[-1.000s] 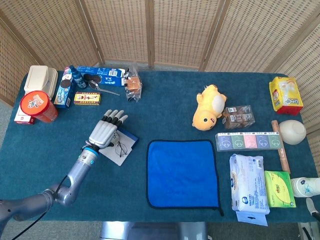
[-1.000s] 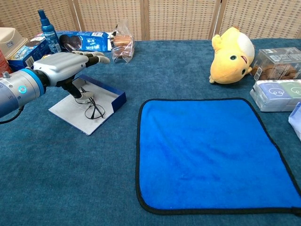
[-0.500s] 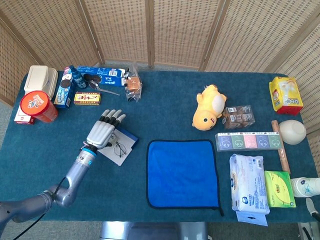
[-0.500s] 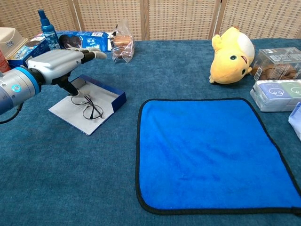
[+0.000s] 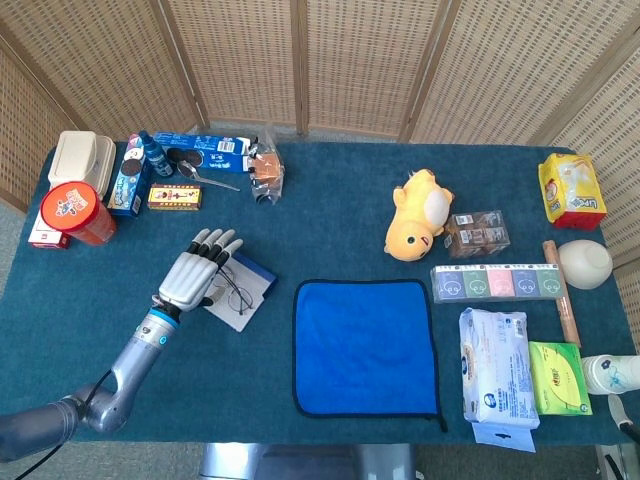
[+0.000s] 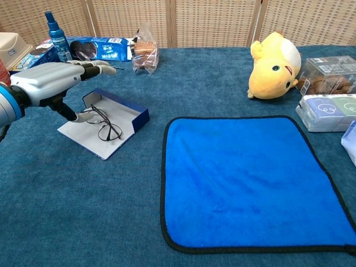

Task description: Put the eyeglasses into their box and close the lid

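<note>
The eyeglasses (image 6: 104, 123) (image 5: 239, 296) are thin and dark-framed. They lie folded, partly in the shallow blue box (image 6: 127, 109) (image 5: 257, 271) and partly on its white lid (image 6: 86, 136) (image 5: 229, 313), which lies open and flat on the table. My left hand (image 6: 45, 83) (image 5: 192, 270) hovers over the box's left end with its fingers stretched out flat. Its thumb points down close to the glasses' left temple; I cannot tell whether it touches. It holds nothing. My right hand just shows at the right edge of the head view.
A blue cloth (image 5: 365, 345) lies right of the box. Snack packs (image 5: 200, 160), a bottle (image 5: 150, 152) and a red tub (image 5: 72, 212) stand behind the hand. A yellow plush toy (image 5: 420, 212), tissue packs (image 5: 498, 375) and boxes (image 5: 496, 282) fill the right side.
My left hand has drawn back to the left, but is still over the box's left end. The glasses have shifted slightly and now lie uncovered.
</note>
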